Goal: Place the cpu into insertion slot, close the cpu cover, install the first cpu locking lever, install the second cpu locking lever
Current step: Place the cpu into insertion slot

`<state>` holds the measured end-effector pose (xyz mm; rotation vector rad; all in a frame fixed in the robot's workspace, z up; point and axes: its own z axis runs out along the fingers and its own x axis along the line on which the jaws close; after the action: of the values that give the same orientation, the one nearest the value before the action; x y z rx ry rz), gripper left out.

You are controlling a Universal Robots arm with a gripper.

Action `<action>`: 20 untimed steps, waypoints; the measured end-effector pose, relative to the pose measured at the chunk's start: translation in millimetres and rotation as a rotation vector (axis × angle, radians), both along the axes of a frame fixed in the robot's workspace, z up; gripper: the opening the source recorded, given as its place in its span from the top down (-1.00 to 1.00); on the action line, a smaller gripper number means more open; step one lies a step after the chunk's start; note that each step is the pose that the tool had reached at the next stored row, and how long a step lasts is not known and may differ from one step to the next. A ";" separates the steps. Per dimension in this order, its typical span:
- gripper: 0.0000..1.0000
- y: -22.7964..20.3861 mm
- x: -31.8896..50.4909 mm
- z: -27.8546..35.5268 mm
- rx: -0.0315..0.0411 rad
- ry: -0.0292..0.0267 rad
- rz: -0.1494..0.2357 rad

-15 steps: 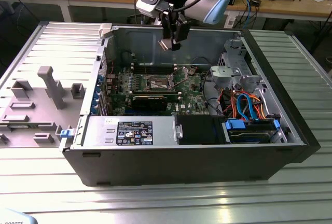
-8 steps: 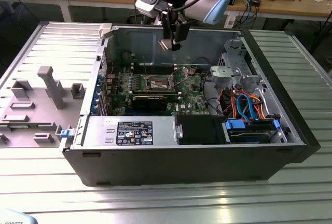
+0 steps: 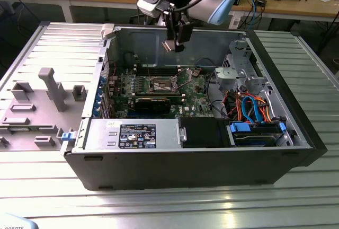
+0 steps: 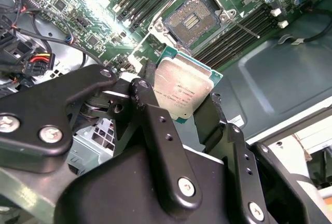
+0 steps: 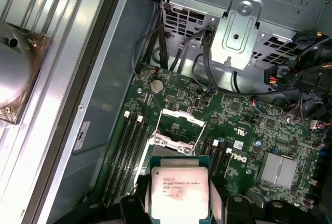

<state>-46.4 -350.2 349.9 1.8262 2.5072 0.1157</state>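
Observation:
My gripper (image 3: 172,42) hangs above the open computer case, shut on the cpu (image 3: 170,46). The cpu (image 4: 181,90) is a flat square chip with a silver-grey top and a green edge, clamped between the two black fingers (image 4: 150,86). In the first wrist view the cpu (image 5: 179,189) sits level in my gripper (image 5: 179,206), well above the board. The insertion slot (image 5: 175,130) lies uncovered on the green board below, a dark square with a silvery rim (image 4: 193,19). It shows in the exterior view too (image 3: 163,85). The cpu cover (image 5: 182,114) seems swung up at the socket's edge.
Long black memory slots (image 5: 129,141) flank the socket. A black graphics card (image 3: 153,103) and the power supply (image 3: 132,133) lie toward the case front. A metal drive cage (image 3: 238,75) and orange and blue cables (image 3: 254,107) fill the exterior view's right. A grey fixture (image 3: 53,88) stands outside the case.

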 end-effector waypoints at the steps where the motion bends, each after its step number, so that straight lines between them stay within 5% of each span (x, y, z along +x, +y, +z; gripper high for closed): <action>1: -0.08 0.0 0.0 0.0 -0.0003 0.0001 -0.007; 10: -0.08 0.0 0.0 -0.6 -0.0043 0.0001 -0.068; 20: -0.08 0.0 0.0 -0.6 -0.0088 0.0000 -0.090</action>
<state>-46.4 -350.2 349.3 1.9318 2.4165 0.1016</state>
